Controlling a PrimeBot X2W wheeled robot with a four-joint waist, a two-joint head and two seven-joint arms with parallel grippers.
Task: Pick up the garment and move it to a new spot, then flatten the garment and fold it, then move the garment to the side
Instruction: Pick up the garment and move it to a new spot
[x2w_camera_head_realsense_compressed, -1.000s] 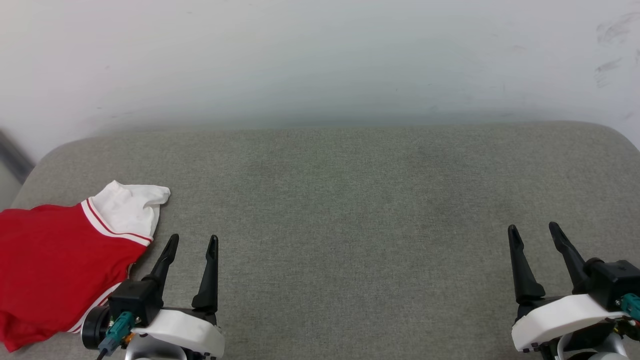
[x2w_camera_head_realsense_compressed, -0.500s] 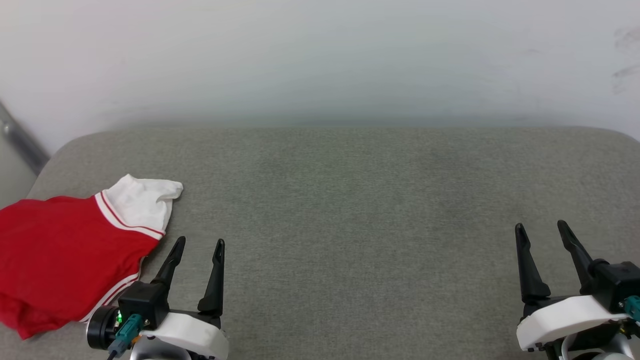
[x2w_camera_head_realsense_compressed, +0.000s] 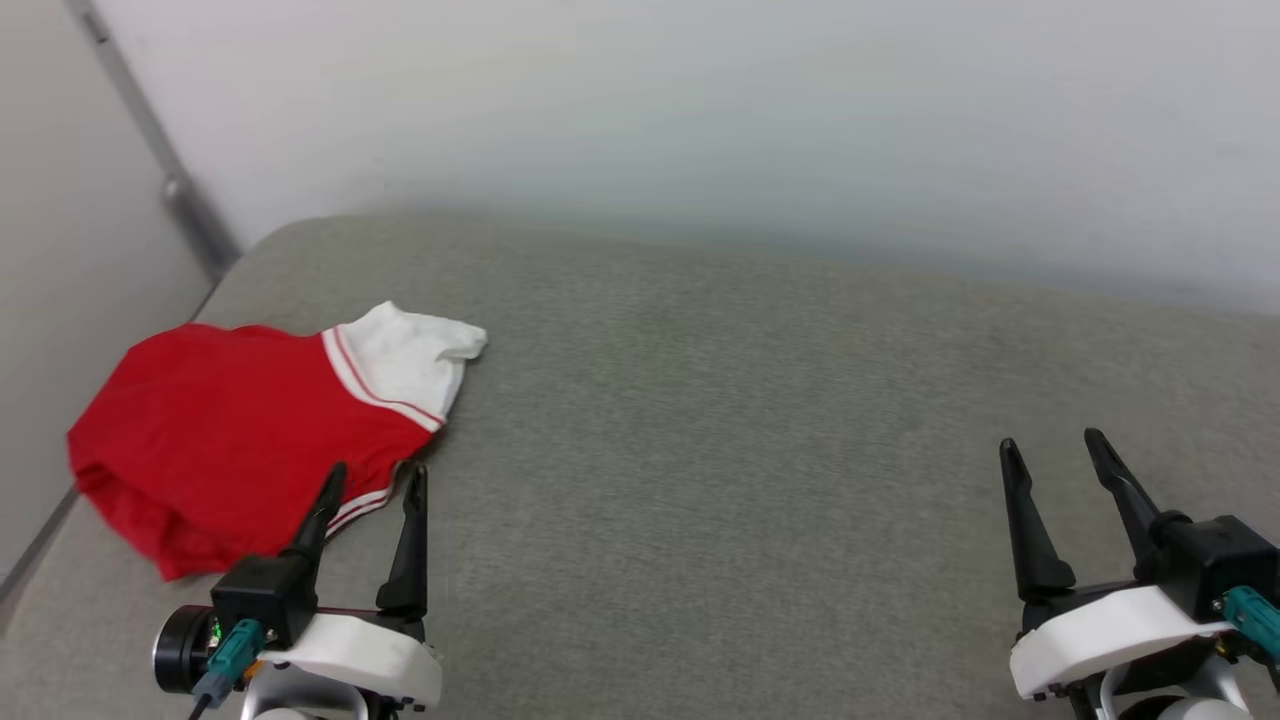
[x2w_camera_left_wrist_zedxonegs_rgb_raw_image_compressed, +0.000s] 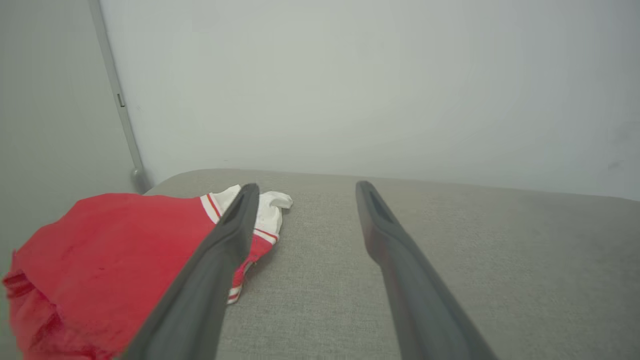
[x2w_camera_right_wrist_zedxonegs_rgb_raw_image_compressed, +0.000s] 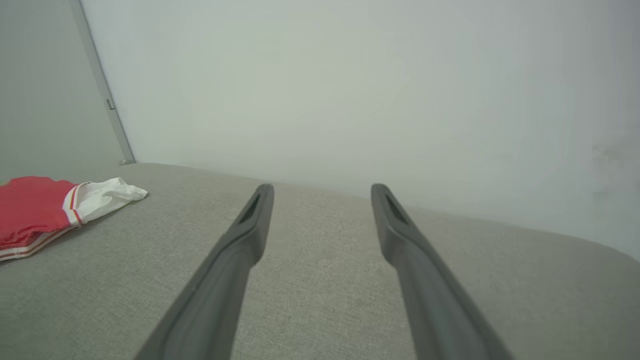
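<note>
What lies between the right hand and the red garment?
Mostly bare grey cushion, as the head view shows. The open left hand stands by the near edge of the garment, so it is in that stretch too; nothing else lies there.

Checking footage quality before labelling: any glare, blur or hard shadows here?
Head view: soft even light, no glare, shirt crisp. Left wrist view: end effector fingers look soft up close. Right wrist view: flat light, faint shadow beside the shirt.
</note>
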